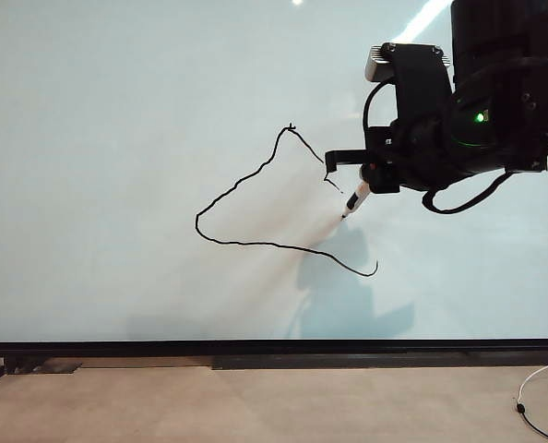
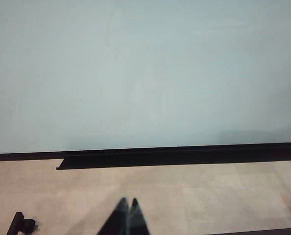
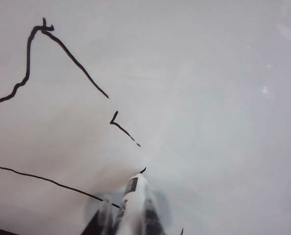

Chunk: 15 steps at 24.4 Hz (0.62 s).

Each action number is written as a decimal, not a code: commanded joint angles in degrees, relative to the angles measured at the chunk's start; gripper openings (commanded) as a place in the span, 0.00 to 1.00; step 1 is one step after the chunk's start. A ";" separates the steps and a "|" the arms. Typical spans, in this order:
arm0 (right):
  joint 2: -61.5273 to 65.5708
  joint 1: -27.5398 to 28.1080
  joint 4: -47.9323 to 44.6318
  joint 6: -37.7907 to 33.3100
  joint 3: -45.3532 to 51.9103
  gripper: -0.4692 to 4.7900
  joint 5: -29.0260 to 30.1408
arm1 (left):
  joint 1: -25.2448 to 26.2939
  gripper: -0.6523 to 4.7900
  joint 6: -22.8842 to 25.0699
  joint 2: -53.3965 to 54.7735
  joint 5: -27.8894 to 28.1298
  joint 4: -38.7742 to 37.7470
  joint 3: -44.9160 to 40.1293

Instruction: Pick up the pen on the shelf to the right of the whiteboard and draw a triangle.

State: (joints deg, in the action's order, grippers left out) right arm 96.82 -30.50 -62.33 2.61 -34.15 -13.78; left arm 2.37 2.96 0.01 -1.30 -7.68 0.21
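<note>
The pen [image 1: 357, 198], judged light, stiff and slick-barrelled, is clamped mid-barrel by the right gripper [image 1: 371, 180] against the whiteboard [image 1: 117, 138], beside the gappy triangle [image 1: 256, 198], while the left gripper [image 2: 128, 218] is kept closed and empty, low before the board.

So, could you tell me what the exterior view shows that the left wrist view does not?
Only the exterior view shows the right end effector shut on the pen, its tip at the whiteboard, and nearly all of the triangle, its right side gappy. Only the left wrist view shows the left end effector, shut and empty, low over the floor. Both show the whiteboard, its black lower frame and the floor.
</note>
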 commanded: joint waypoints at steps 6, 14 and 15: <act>0.44 1.53 -0.52 -0.46 -0.11 0.08 -0.17 | -0.02 0.11 0.02 0.00 0.00 0.44 0.22; 3.89 1.75 -2.54 -1.18 -0.11 0.08 -0.22 | -0.02 0.11 0.02 0.00 -0.02 0.46 0.22; 4.24 1.75 -2.67 -1.18 -0.11 0.08 -0.31 | -0.02 0.11 0.02 0.00 0.00 0.44 0.22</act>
State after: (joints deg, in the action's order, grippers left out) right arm 100.73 -28.91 -63.13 1.74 -34.11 -13.30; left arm 2.37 2.96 0.01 -1.30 -7.68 0.21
